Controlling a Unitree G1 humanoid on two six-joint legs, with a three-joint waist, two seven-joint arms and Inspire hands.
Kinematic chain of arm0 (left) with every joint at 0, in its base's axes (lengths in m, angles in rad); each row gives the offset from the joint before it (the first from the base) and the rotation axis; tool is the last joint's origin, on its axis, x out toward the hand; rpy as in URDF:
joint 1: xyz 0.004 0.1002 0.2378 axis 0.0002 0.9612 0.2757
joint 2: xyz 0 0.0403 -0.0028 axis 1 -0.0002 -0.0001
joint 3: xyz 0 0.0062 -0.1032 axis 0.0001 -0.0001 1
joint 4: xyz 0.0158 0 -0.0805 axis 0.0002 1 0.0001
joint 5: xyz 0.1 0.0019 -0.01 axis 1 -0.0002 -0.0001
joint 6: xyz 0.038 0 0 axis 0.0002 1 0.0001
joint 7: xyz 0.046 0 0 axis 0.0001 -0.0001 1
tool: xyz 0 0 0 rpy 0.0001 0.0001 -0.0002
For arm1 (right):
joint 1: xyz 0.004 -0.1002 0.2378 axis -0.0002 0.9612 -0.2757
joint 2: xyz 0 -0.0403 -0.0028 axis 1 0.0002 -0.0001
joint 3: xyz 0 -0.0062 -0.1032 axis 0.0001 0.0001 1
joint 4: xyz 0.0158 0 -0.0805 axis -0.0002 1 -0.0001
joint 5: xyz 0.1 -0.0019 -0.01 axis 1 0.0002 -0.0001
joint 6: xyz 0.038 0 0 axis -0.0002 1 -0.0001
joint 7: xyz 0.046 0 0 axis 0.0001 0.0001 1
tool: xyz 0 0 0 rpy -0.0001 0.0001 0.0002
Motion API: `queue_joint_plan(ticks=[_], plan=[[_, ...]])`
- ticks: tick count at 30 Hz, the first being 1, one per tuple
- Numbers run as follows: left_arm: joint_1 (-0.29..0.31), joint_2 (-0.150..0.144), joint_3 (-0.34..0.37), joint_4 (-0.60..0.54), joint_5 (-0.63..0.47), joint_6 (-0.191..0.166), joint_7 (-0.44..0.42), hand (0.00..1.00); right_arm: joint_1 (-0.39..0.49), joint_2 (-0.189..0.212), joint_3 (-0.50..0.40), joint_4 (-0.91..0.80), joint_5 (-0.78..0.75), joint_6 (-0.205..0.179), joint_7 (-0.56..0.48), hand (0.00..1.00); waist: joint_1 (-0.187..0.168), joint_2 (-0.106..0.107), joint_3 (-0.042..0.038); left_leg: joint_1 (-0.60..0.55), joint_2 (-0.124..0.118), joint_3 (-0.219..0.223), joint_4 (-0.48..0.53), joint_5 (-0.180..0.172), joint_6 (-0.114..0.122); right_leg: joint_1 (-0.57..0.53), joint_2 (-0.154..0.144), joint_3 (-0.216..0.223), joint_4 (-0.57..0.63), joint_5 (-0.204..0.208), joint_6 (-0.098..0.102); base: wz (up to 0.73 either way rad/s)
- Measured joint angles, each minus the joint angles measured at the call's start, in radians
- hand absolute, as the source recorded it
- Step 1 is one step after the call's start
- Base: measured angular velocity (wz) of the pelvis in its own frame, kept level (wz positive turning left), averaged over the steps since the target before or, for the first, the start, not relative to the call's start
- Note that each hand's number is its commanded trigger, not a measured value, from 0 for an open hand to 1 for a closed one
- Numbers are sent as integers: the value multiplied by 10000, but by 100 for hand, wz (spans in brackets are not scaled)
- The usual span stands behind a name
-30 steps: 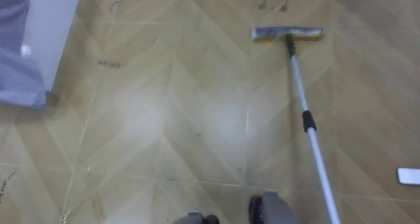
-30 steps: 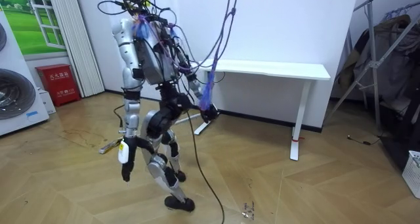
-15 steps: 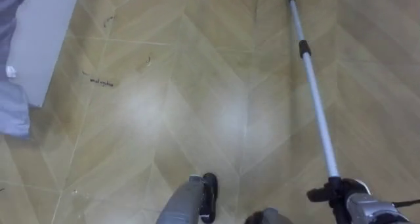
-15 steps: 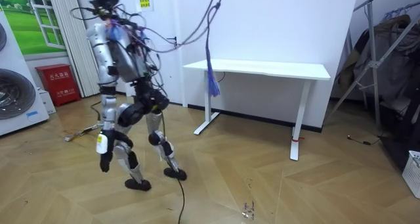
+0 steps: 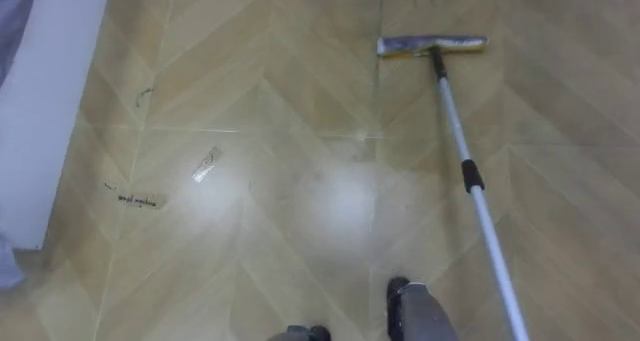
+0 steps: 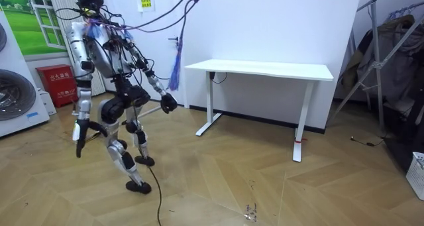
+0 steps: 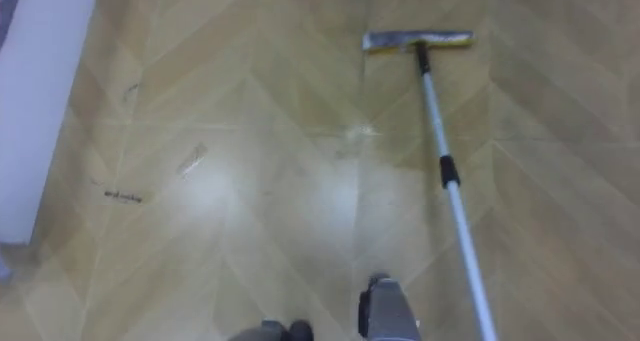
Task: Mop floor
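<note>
Robot stepping further toward the room view's left vs 0.5 s ago, now standing in front of the red box [image 6: 58,83], w/ the desk [image 6: 265,70] off to the room view's right. Head cam is shifting too, so I'm not reading the eye-view change as mop travel.

Mop [image 5: 455,126]: 1 unit, lying out fwd-right of the robot in the eye views. Mop head [image 5: 432,46] is sitting flat and crossways on the floor [image 5: 300,111]. Pole is running from it down to the lower right edge. 1 black collar [image 5: 472,175] is sitting approx mid-pole.

Right hand [image 6: 167,103] is sticking out behind the body on the room view's right at approx hip height. It's looking wrapped round the pole's upper end, w/ a pale length of pole running to it. Left hand [image 6: 80,130] is hanging by the thigh on the room view's left; can't tell its state.

Floor bits, all left of the mop and well apart from its head:
- 1 pale scrap [image 5: 205,166]
- 1 dark scribble mark [image 5: 135,198]
- 1 white panel [image 5: 45,111] running along the left edge

Rest of room: 1 washer [image 6: 16,97] at the left edge, 1 drying rack [image 6: 384,60] far right.
</note>
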Motion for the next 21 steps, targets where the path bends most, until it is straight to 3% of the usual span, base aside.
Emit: queue_joint_plan(ticks=[2,3,4,5,6,7,9,10,11,12,13,14,15,16,18,20,21], plan=[[49,-23,2,84,-46,126,-64,0,-41,151,-31,-66,-154,241,55,100,-42,-41,67,288,341,-44,808,-98,-196,492,205,-249,518,-568,-406,1],[53,-21,2,92,-109,137,-58,0,-144,155,-32,-43,-161,292,47,100,-39,-47,77,275,411,-46,1230,-42,-289,614,242,-268,694,-769,-465,17],[55,-21,-24,132,-394,157,-41,0,-438,97,-31,-6,-221,370,-35,100,14,-51,84,21,581,-51,2367,305,-538,839,353,-273,1084,-1282,-453,8],[56,-26,-39,195,-409,174,-37,0,-940,-9,-56,163,-354,452,-151,100,81,-107,120,-262,649,-49,3412,853,-549,1004,364,-269,1441,-1638,-537,4],[57,-28,-69,198,-410,182,-34,0,-1224,-80,-49,212,-413,479,-206,100,96,-139,142,-396,641,-53,3763,1066,-533,1070,355,-248,1562,-1775,-579,9],[31,-20,-118,186,-418,186,0,0,-1818,-246,-8,234,-471,491,-336,100,103,-194,179,-811,621,71,4023,1108,-543,1139,350,-209,1755,-1969,-628,8],[-15,40,-118,119,-401,190,14,0,-2751,-402,23,209,-506,491,-548,100,300,-367,294,-1503,539,276,3566,1044,-516,1242,345,-164,1891,-2145,-781,-3],[-42,89,-120,67,-398,217,16,0,-3150,-413,34,88,-496,486,-641,100,482,-505,364,-1866,409,291,2692,1063,-515,1367,349,-125,1898,-2260,-779,-7],[9,131,-134,-6,-415,230,16,0,-3451,-414,40,-115,-328,433,-670,100,614,-611,395,-2104,277,369,1521,1160,-528,1551,346,-127,1879,-2396,-690,0],[45,133,-154,-15,-419,225,13,0,-3534,-418,60,-212,-231,357,-660,100,671,-633,399,-2181,231,399,1007,1256,-465,1680,357,-131,1866,-2500,-650,0],[67,126,-200,-19,-414,217,-16,0,-3587,-348,146,-444,-42,303,-579,100,765,-723,381,-2261,98,405,585,1893,-139,1985,324,-113,1817,-2715,-569,6],[168,100,-205,-23,-407,215,-107,0,-3581,-259,225,-504,188,192,-452,100,747,-747,319,-2123,48,431,329,2261,113,2339,290,-112,1591,-2882,-425,11],[169,97,-203,-25,-404,213,-173,0,-3548,-230,221,-501,244,159,-403,100,710,-718,275,-2010,26,514,243,2285,221,2483,245,-105,1484,-2939,-355,22],[119,93,-196,-17,-391,202,-267,0,-3392,-236,219,-465,339,97,-289,100,690,-822,254,-1747,-100,690,100,2217,435,2706,75,-58,1273,-3008,-240,22],[2,63,-107,1,-355,191,-335,0,-3005,-373,121,-271,346,30,-235,100,572,-849,235,-1541,-322,763,112,1952,632,2880,-86,165,1359,-2972,-144,31],[-191,50,89,-52,-187,84,-396,0,-1928,-525,64,-113,361,-10,-194,100,319,-838,199,-1148,-630,909,242,1781,903,2832,-363,225,2331,-2465,359,50],[-203,53,125,-87,-182,51,-388,0,-1679,-496,60,-12,377,-1,-191,100,323,-832,185,-993,-653,887,245,1713,1000,2771,-353,259,2613,-2210,392,7]])
